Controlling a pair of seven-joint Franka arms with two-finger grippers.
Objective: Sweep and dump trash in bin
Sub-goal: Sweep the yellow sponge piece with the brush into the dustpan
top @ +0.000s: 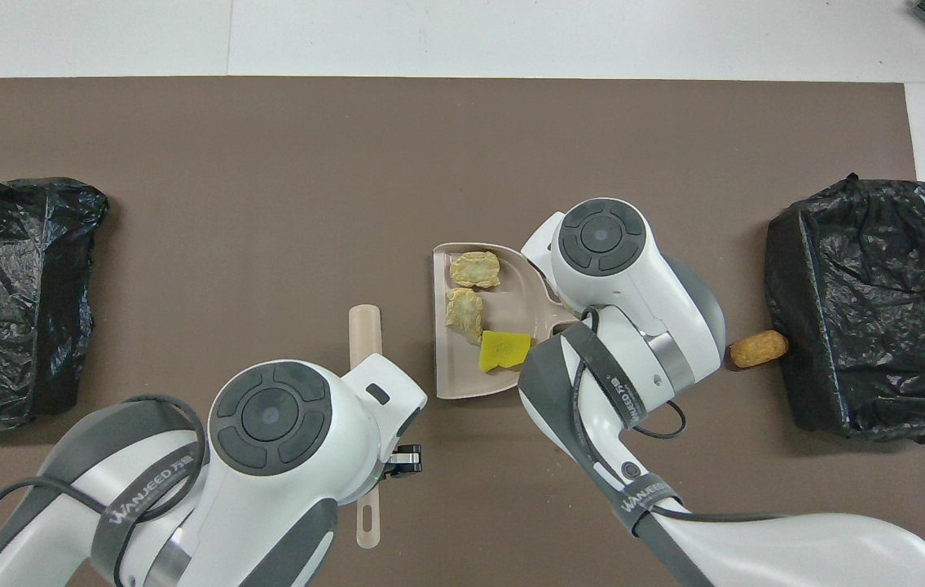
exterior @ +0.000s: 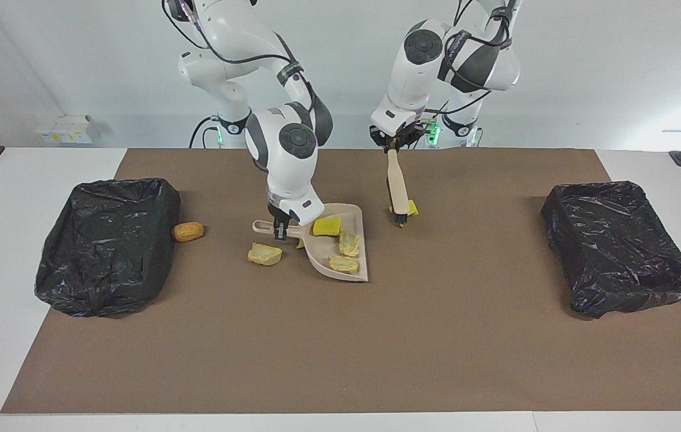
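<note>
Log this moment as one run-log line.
right gripper: shut on dustpan handle | left gripper: shut on brush | dustpan: three scraps inside | brush raised clear of yellow scrap

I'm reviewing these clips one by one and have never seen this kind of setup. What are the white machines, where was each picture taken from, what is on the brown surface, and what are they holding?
These are two robot arms, each ending in a two-finger gripper. One picture looks at them from across the table; the other looks steeply down from above their own end, so sides appear swapped.

The right gripper is shut on the handle of a beige dustpan resting on the brown mat. Three scraps lie in the pan: a yellow sponge bit and two tan lumps. The left gripper holds a brush, raised clear of another yellow scrap.

Still loose: one tan lump beside the dustpan and an orange lump against a black-lined bin. A second bin sits at the left arm's end.
</note>
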